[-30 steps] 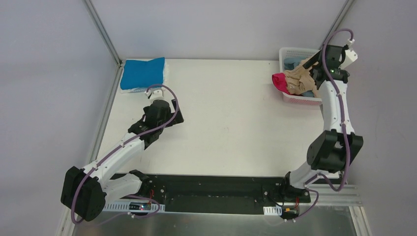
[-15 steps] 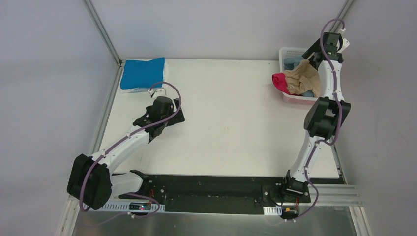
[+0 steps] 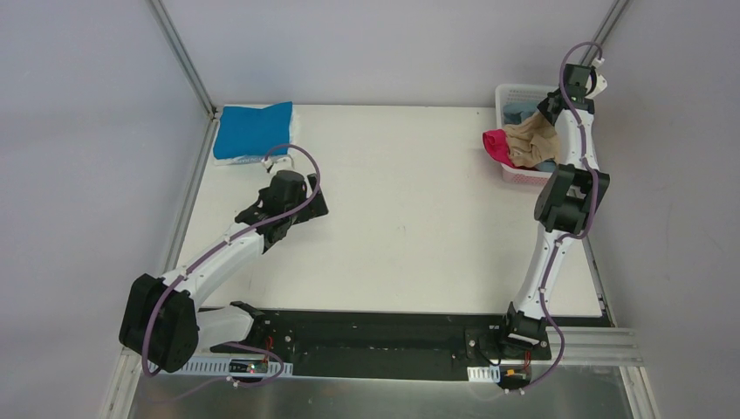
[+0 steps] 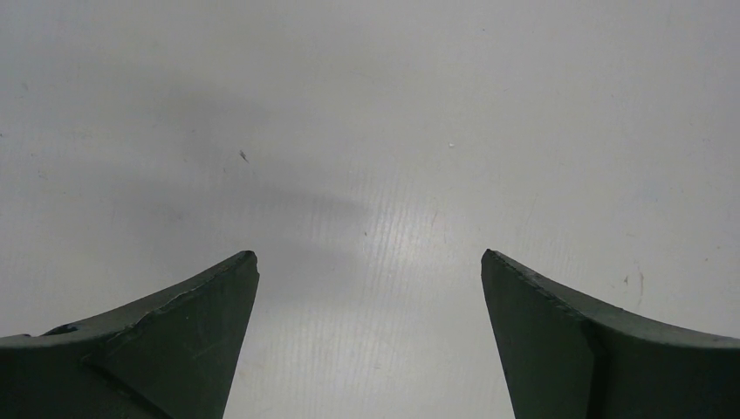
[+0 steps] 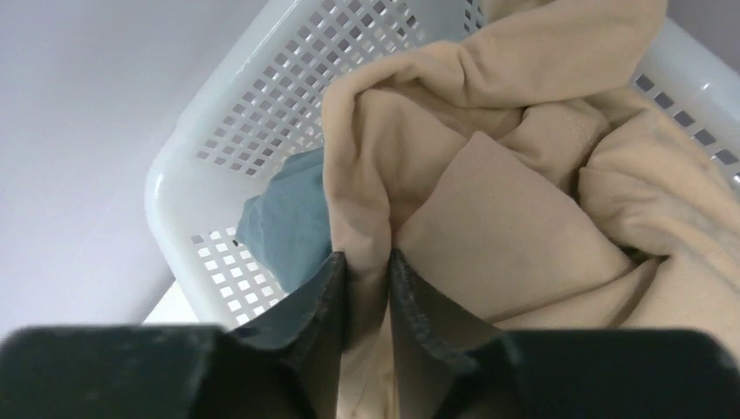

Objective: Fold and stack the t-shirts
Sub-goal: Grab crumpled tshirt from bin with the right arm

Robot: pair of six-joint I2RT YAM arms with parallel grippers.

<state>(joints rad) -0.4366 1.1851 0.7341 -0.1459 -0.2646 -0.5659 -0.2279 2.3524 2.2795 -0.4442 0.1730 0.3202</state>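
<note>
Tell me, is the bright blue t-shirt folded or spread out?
Folded: the bright blue t-shirt lies as a compact rectangle, no sleeves showing.

Enclosure of plain pale grey-lilac panels: left wall (image 3: pixel 78 175), far wall (image 3: pixel 393 44), right wall (image 3: pixel 681 218). Joined at the far corners by bare aluminium posts, left (image 3: pixel 182 57) and right (image 3: pixel 609 26). White rectangular table top (image 3: pixel 410 227), matt, lit softly and evenly; seen close in the left wrist view as finely ribbed, with a few small dark specks and scuffs. Aluminium rail (image 3: pixel 185 205) along its left edge. Black base plate (image 3: pixel 375 336) across the near edge. Nearer still, brushed metal sheet (image 3: pixel 375 400) and white slotted strip (image 3: pixel 205 367) at near left.
</note>
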